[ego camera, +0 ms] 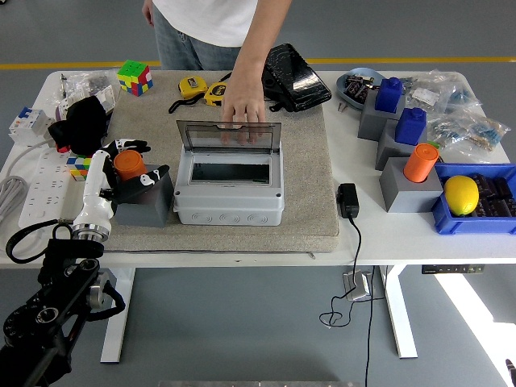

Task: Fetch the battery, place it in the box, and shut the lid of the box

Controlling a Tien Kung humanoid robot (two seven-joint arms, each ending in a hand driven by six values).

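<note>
Closing in on the orange battery (128, 164), your left hand (125, 167) had its black fingers (134, 146) curled around the far side of it and the thumb lying along the near right side, so the wrap looked real but not yet firm. The battery stood upright in the top of a grey holder block (145, 203), just left of the grey box (230, 185) on the tan mat (310, 185). Your right hand was only a dark tip at the bottom right corner of the picture.

The box sat open, its clear lid (230, 135) tipped up at the far edge, and a person's hand (243, 105) rested on top of that lid from the far side of the bench (379, 238).

Now, the risks as I judged them. You had the fingers high on a smooth cylinder: pull up at an angle and it could bind in its socket and drag the block along, or slip out of the wrap and roll across the mat. The carry to the right was short, but the box's left wall stood between battery and opening, so a low swing would have clipped it and shoved the box. And watch that person's hand on the lid: if it let go while you were over the opening, the lid could have dropped on your fingers. The power strip (38, 190) and cable (32, 242) sat close by your forearm, ready to snag.
</note>
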